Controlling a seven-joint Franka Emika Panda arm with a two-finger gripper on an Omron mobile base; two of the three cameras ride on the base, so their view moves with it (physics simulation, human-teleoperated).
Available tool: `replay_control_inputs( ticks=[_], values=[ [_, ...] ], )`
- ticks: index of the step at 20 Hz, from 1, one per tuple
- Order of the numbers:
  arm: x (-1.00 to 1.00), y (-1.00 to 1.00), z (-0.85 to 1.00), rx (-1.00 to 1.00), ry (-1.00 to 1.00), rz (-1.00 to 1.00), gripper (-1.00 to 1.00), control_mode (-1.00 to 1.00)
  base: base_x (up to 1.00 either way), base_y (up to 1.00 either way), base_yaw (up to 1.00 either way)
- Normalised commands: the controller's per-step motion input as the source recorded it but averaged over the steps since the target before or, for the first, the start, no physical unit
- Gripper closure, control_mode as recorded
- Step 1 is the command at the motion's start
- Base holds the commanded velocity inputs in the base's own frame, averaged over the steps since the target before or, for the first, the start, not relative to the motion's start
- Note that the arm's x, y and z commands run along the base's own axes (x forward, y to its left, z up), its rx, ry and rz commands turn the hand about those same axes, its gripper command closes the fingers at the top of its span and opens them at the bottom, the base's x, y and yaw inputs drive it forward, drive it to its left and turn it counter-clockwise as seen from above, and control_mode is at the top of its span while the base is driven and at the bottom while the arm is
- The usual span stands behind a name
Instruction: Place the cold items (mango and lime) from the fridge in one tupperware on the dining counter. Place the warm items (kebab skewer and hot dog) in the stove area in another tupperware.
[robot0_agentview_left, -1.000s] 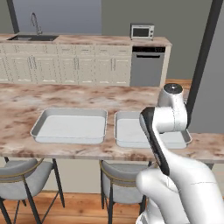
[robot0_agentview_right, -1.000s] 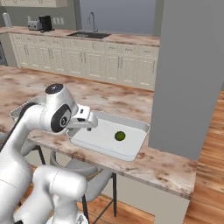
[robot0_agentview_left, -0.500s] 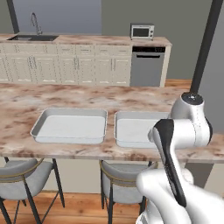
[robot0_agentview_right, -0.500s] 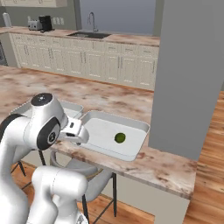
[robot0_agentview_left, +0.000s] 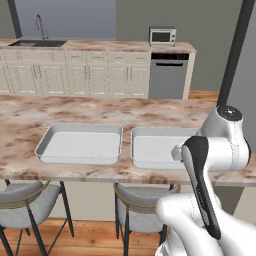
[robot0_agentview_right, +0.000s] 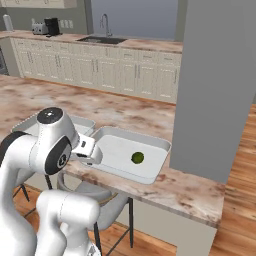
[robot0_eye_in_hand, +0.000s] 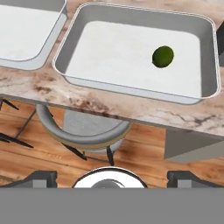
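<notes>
Two pale grey tupperware trays sit side by side on the marbled dining counter (robot0_agentview_left: 100, 107). The left tupperware (robot0_agentview_left: 80, 145) holds nothing. In the right tupperware (robot0_eye_in_hand: 122, 48) lies one small olive-green fruit, the mango (robot0_eye_in_hand: 162, 56), toward its far right side; it is also seen as mango (robot0_agentview_right: 137, 158). My gripper (robot0_eye_in_hand: 112, 179) is open with nothing between its fingers. It hangs off the counter's near edge, above a stool, clear of the trays. From the right base view the gripper (robot0_agentview_right: 92, 152) is at the right tray's near-left corner. The lime, fridge, stove area, kebab skewer and hot dog are out of view.
Round grey stools (robot0_agentview_left: 20, 195) stand under the counter's near edge, one directly below the hand (robot0_eye_in_hand: 83, 127). A wide grey pillar (robot0_agentview_right: 215, 85) rises at the counter's right end. Cream cabinets with a sink (robot0_agentview_left: 37, 42) and a microwave (robot0_agentview_left: 162, 36) line the back wall.
The arm has drawn back and down from over the right tray to the counter's near edge. The gripper stayed open, and the fruit lies where it was.
</notes>
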Motion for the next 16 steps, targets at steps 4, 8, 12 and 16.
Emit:
replay_control_inputs(
  ticks=[4,8,12,16],
  values=[
    [0.0,0.0,0.0,0.0,0.0,0.0,-1.0,1.0,-0.48,0.0,0.19],
    [0.0,0.0,0.0,0.0,0.0,0.0,-1.0,1.0,-0.51,0.0,0.39],
    [0.0,0.0,0.0,0.0,0.0,0.0,-1.0,1.0,-0.38,0.16,0.45],
    [0.0,0.0,0.0,0.0,0.0,0.0,-1.0,1.0,-0.22,0.41,0.43]
  ],
)
